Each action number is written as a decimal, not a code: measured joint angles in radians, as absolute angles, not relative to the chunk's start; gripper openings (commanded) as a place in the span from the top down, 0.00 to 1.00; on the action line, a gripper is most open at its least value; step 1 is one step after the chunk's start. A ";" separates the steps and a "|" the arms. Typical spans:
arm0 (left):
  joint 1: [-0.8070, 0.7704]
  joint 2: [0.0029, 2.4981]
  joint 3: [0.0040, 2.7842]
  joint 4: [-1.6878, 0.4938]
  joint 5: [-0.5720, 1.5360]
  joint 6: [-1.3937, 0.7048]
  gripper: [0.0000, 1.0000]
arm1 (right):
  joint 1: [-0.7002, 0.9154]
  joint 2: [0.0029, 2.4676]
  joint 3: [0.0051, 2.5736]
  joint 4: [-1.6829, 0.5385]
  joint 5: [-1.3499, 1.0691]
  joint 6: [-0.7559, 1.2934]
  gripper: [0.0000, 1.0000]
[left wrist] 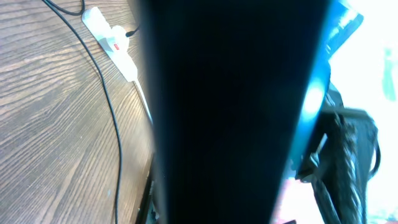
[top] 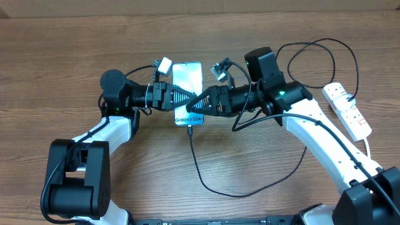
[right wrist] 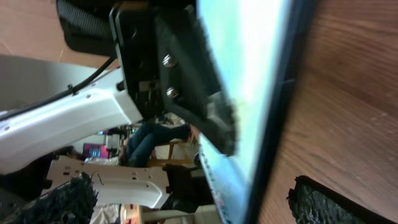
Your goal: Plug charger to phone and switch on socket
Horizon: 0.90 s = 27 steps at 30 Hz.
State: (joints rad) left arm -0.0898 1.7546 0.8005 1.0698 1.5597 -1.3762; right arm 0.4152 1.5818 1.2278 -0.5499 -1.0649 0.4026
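Overhead, the phone [top: 187, 78] was seen clamped by the left claw [top: 184, 99], the right claw [top: 197, 103] spread loose around it; the socket [top: 347, 110] lay well right of the phone, long axis slanted, nearer the right arm [top: 325, 134]

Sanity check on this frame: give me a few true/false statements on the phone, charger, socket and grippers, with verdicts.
1. The socket lies at the right end of the table. True.
2. The phone has a dark screen. False: the screen is lit light blue and shows "Galaxy S24" text.
3. The left gripper and the right gripper are both at the phone. True.
4. The charger lies bundled at the table's left edge, far from the phone. False: it runs from the phone's lower edge, then loops round to the right toward the socket.
5. The phone sits on top of the socket. False: the two are well apart, and the phone is mid-table.
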 measured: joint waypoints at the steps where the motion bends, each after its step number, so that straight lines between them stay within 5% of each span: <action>1: -0.089 1.755 0.801 1.070 1.561 -1.370 0.96 | 0.410 1.582 1.228 -0.554 -1.065 0.403 0.00; 14: -0.048 1.755 0.801 1.070 1.427 -1.354 0.96 | 0.463 1.582 1.229 -0.712 -0.850 0.399 0.04; 20: -0.037 1.755 0.801 1.069 1.326 -1.354 0.96 | 0.511 1.582 1.229 -0.709 -0.789 0.395 0.42; 27: -0.036 1.755 0.801 1.069 1.324 -1.348 0.96 | 0.532 1.582 1.229 -0.694 -0.739 0.392 0.64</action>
